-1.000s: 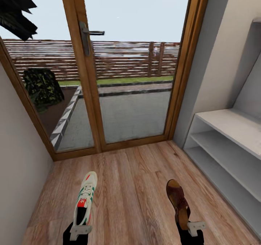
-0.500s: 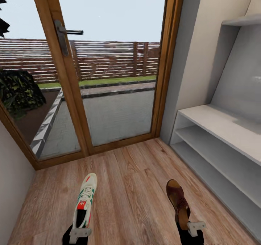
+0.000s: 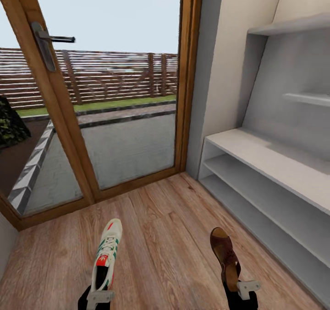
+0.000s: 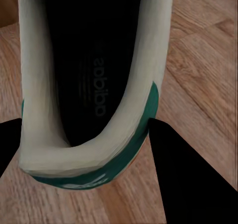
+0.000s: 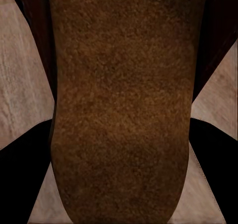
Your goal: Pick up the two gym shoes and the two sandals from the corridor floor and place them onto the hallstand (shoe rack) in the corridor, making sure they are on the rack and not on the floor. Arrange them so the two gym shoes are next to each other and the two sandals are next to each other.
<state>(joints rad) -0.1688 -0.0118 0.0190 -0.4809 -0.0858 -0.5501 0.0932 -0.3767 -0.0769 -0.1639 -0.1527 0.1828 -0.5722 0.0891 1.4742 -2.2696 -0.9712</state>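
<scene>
While both shoes ride clear of the corridor floor (image 3: 160, 236), the gym shoe (image 3: 107, 255) sits heel-first in the left gripper (image 3: 100, 296), its fingers (image 4: 183, 174) clamped on the padded collar. The sandal (image 3: 225, 255) is pinched at its raised heel by the right gripper (image 3: 242, 289). Both look light; the sneaker's collar is soft and may squash, while the sandal's sole seems stiffer, so the heel is probably the surer hold. To the right stands the hallstand (image 3: 275, 163), its tiers bare, beside the glass door (image 3: 114, 117).

gym shoe (image 3: 107, 255): 1; sandal (image 3: 225, 256): 1; hallstand (image 3: 270, 163): 1; glass door (image 3: 101, 95): 1
</scene>
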